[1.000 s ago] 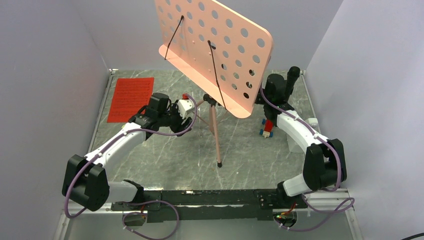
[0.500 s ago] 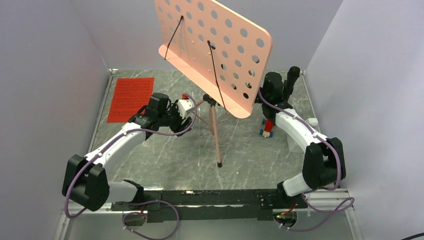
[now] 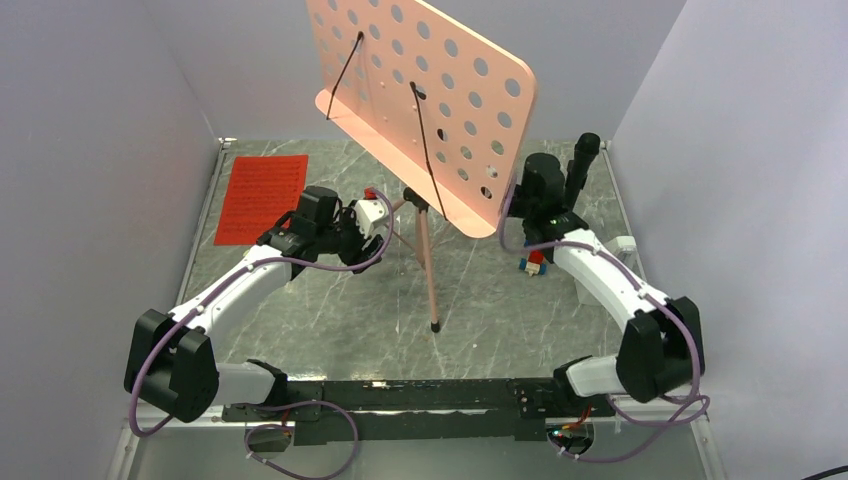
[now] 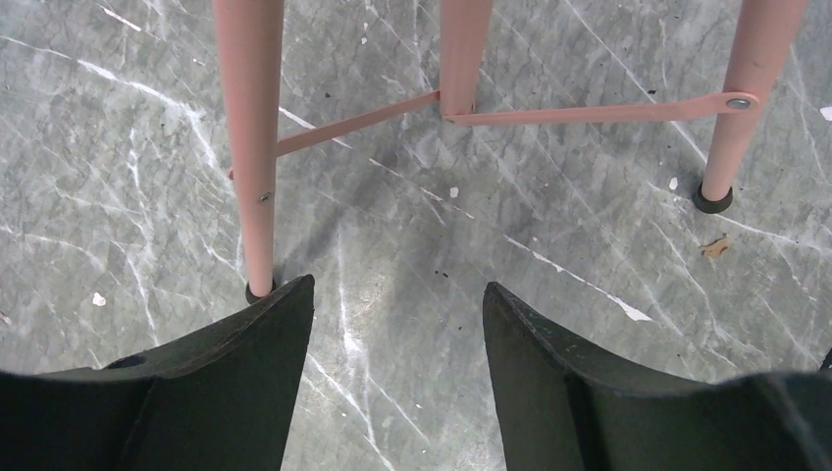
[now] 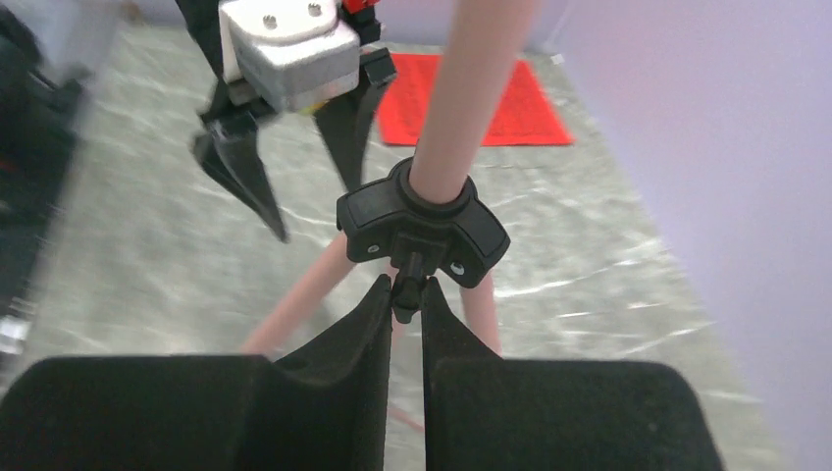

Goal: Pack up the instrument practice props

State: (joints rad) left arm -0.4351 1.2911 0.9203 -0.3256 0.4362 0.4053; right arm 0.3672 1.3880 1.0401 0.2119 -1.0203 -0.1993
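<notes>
The pink music stand point(image 3: 420, 95) stands mid-table on its tripod, its perforated desk tilted. My right gripper point(image 5: 407, 292) is shut on the small black knob under the black collar point(image 5: 424, 221) of the stand's pole; in the top view the desk hides its fingers. My left gripper point(image 3: 376, 214) is open and empty just left of the tripod, low among the legs point(image 4: 250, 147), with one foot beside its left finger. It also shows in the right wrist view point(image 5: 319, 211). The red sheet music point(image 3: 262, 197) lies flat at the back left. A small white object point(image 3: 627, 243), perhaps the metronome, sits at the right edge.
Small multicoloured toy blocks point(image 3: 533, 263) lie on the table beside my right forearm. Grey walls close in the table on the left, the back and the right. The stand's front leg ends at a foot point(image 3: 434, 325) near the middle of the table.
My right gripper has turned and closed. The stand's desk has shifted slightly left. The left arm has not moved.
</notes>
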